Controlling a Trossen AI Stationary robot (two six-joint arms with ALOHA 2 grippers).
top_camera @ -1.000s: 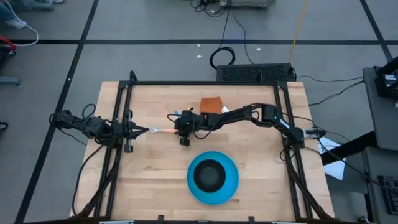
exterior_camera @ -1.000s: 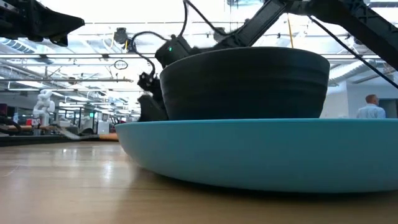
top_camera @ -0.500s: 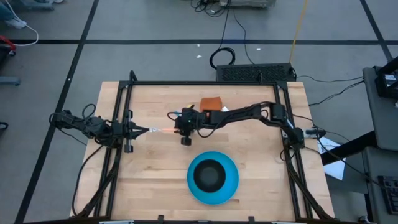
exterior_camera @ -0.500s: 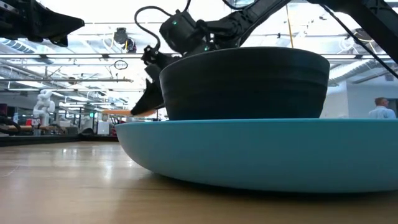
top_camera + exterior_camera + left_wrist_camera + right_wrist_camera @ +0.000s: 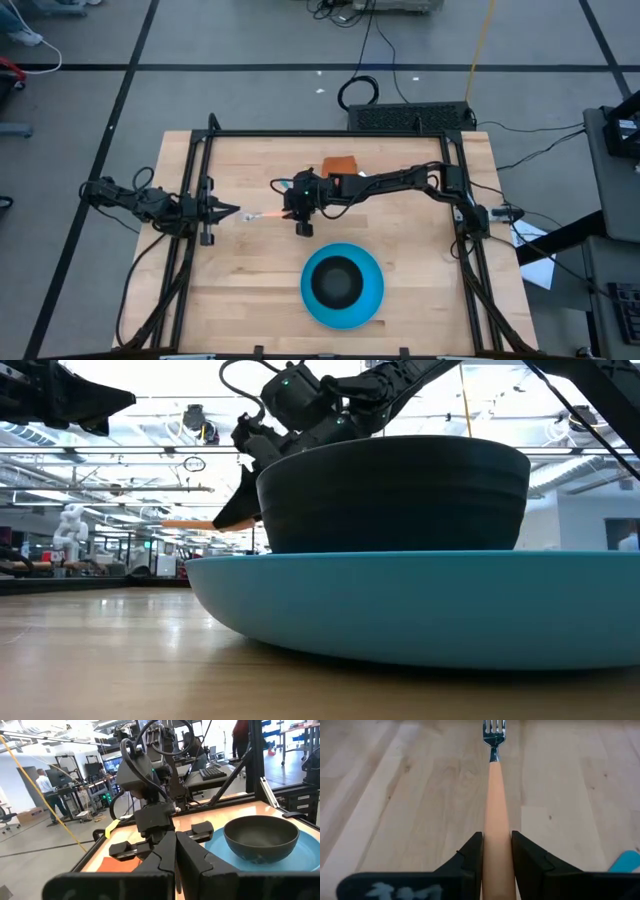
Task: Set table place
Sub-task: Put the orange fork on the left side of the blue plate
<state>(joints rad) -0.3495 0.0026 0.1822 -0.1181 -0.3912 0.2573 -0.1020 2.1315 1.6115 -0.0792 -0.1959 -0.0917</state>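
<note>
My right gripper point(image 5: 287, 213) reaches in from the table's right to the table's middle and is shut on the orange-handled fork point(image 5: 262, 214). The fork's tines point(image 5: 493, 732) point toward the left edge. The black bowl point(image 5: 338, 280) stands in the round blue plate point(image 5: 372, 300) near the front edge. My left gripper point(image 5: 230, 211) waits shut and empty at the left frame bar, just beyond the tines. The spoon is out of view. My right gripper pinches the fork's orange handle point(image 5: 497, 827) between its two fingers, at the end away from the tines. The fingers point(image 5: 470, 852) come from the table's right, slanting a little down, and lie along the fork. The fork point(image 5: 190, 524) sits about level, clear of the table.
A folded orange cloth point(image 5: 340, 167) lies behind the right arm toward the far edge. Black frame bars point(image 5: 190, 260) run along the table's left and right sides. Bare wood lies left of the plate point(image 5: 250, 280). People and benches show in the room beyond.
My right gripper has gone up with the fork and a little toward the table's right. The fork has lifted clear of the table and stays about level, tines toward the left.
</note>
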